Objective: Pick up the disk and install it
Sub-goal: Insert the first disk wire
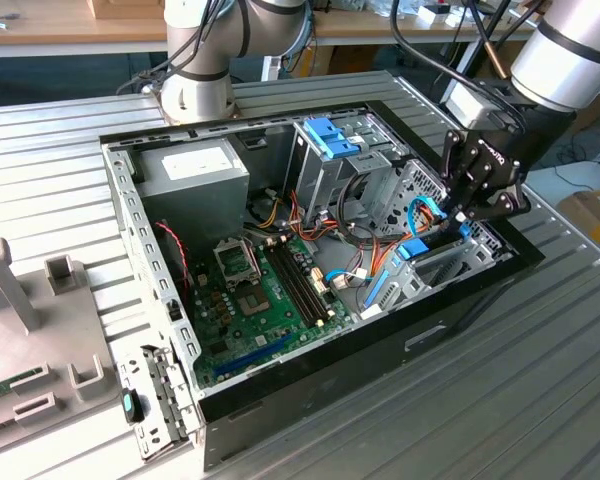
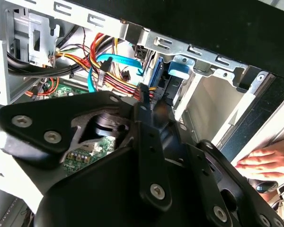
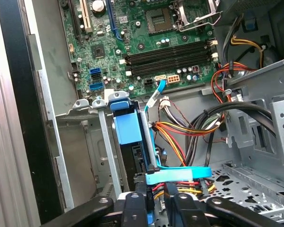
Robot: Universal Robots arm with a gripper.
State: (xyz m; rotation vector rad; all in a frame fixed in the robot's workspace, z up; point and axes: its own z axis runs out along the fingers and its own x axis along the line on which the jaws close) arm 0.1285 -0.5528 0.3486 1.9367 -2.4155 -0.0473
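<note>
Jaws are sitting close together at the top edge of the disk [image 3: 132,125], apparently pinching its blue carrier, though the contact itself is hidden behind the black linkage. In the exterior view the gripper [image 1: 458,215] is hanging at about three o'clock of the open computer case [image 1: 160,270], over the lower drive bay. The disk is standing on edge inside that bay, its blue rail [image 1: 412,250] showing beside a grey metal bracket; in the second wrist view the same blue edge [image 2: 157,75] is peeking past the gripper body. A light-blue data cable [image 3: 177,175] is lying across the bay just beside the fingertips. At roughly nine o'clock of the bay the green motherboard [image 1: 270,290] is lying flat. A person's hand [image 2: 267,163] is resting on the surface outside the case.
</note>
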